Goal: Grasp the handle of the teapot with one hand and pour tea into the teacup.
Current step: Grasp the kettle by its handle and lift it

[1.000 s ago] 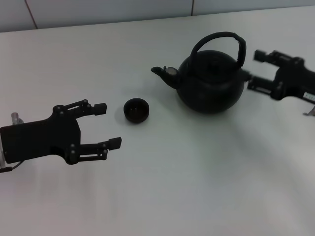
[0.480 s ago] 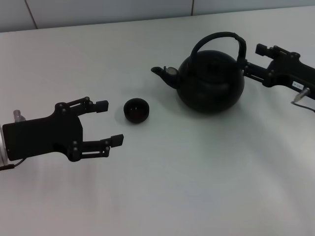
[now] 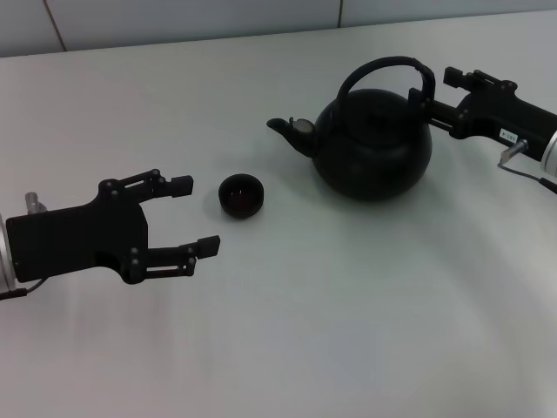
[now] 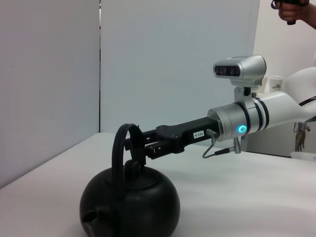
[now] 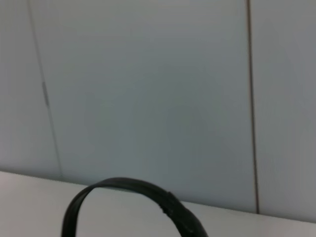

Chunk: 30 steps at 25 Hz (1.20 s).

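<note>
Black right hand (image 3: pixel 438 97) level at the handle (image 3: pixel 383 67), open, not yet gripping; teapot (image 3: pixel 372 144) upright on the surface (image 3: pixel 348 305), teacup (image 3: pixel 240 194) beside its spout. Left hand (image 3: pixel 195 217) spread, raised, near the teacup. Right wrist view: only the handle's arch.

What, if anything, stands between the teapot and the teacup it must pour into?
Nothing visible. Bare table lies between the teapot spout and the teacup. The left gripper waits open beside the cup, not in the path.
</note>
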Tool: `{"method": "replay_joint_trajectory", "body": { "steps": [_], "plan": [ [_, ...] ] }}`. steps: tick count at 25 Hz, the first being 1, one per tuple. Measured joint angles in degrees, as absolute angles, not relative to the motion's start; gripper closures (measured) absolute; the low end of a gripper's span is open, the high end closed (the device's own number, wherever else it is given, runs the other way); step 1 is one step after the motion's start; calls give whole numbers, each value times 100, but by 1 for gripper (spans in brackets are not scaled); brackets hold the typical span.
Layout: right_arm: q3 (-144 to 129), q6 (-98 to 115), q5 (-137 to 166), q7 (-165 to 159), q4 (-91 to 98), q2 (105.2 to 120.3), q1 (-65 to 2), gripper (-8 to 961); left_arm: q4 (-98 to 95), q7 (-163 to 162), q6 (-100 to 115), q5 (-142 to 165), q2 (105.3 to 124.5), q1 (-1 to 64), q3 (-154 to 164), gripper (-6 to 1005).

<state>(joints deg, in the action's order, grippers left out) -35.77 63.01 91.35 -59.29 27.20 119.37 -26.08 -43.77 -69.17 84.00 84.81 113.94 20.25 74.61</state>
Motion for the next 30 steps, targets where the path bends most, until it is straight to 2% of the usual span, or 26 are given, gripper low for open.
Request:
{"method": "replay_joint_trajectory", "body": {
  "steps": [21, 24, 30],
  "plan": [
    [-3671, 6178, 8892, -5204, 2475, 11942, -2725, 237, -4377, -6934, 8143, 8481, 11411, 2065, 7461, 136],
    [-3671, 6178, 8890, -5171, 2431, 11943, -2752, 440, -4377, -6939, 8143, 8481, 11412, 2066, 7461, 136],
    [-3645, 6179, 8890, -5167, 2425, 11941, -2758, 703, -4377, -6961, 8142, 8481, 11416, 2063, 7461, 136]
  ]
}}
